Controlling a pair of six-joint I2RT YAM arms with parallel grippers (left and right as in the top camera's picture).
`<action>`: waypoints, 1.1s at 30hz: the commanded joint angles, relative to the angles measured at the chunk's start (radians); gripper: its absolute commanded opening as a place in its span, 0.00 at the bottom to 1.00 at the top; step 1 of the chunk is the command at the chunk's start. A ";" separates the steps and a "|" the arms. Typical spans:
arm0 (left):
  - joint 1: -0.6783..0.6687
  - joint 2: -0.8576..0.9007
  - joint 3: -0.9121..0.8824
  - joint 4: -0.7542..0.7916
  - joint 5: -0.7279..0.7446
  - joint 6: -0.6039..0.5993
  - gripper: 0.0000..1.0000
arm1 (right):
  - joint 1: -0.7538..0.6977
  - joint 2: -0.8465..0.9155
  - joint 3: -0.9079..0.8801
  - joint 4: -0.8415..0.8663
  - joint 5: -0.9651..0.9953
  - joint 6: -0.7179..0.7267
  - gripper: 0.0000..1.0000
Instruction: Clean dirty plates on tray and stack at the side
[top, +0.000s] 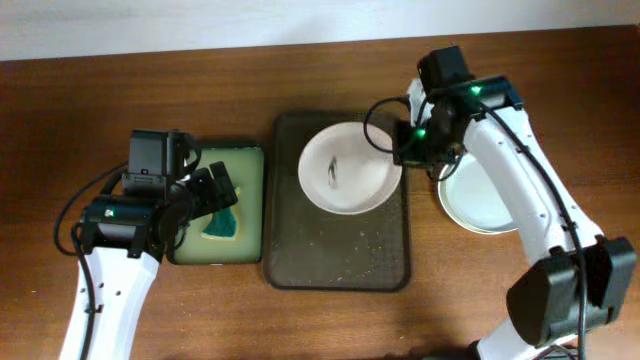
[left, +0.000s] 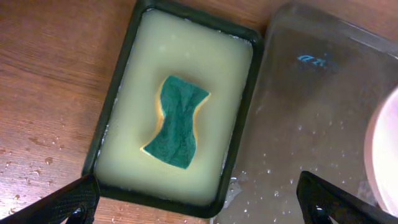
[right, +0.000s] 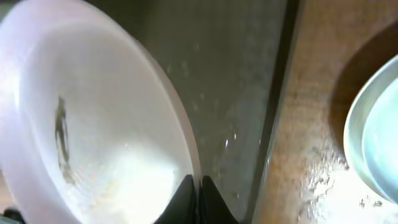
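Brown wooden desk (top: 90, 110) all round, wet spots showing on it near the left arm. Dead centre lies the big dark tray (top: 340, 255), beaded with water. One white plate (top: 348, 170) is held up over its far half, a dark smudge in the middle, so it is not yet wiped. Off to the right, on the desk just beside the tray, rests the pile of plates (top: 480, 205); how many are in it I can't tell.

Left of the big tray, touching it, is the small tray (left: 121, 93) of yellowish liquid, and the green sponge (left: 177, 121) lies flat in it, untouched.

Now the hands. The right hand (right: 199, 199) is pinched tight on the plate's right rim, fingers together on a thin edge. The plate is off the tray. The left hand (top: 218, 192) hangs over the sponge with fingers spread wide, gripping nothing.

Here's the danger. That's a one-edge pinch on a slick, wet rim: the plate may swing or slide out. Press a sponge on the far side and it could twist free. And if it goes to the pile with that smudge on it, the pile gets dirtied. A soaked sponge will drip across the desk, too.
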 joint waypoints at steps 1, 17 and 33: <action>0.005 -0.006 0.009 0.000 -0.002 0.000 0.99 | 0.046 0.020 -0.188 0.076 0.095 0.002 0.04; 0.005 0.484 -0.156 0.263 -0.018 0.012 0.54 | 0.090 -0.383 -0.435 0.297 0.151 -0.043 0.57; 0.004 0.659 0.043 0.116 -0.018 0.092 0.39 | 0.003 -0.076 -0.453 0.260 0.143 0.013 0.56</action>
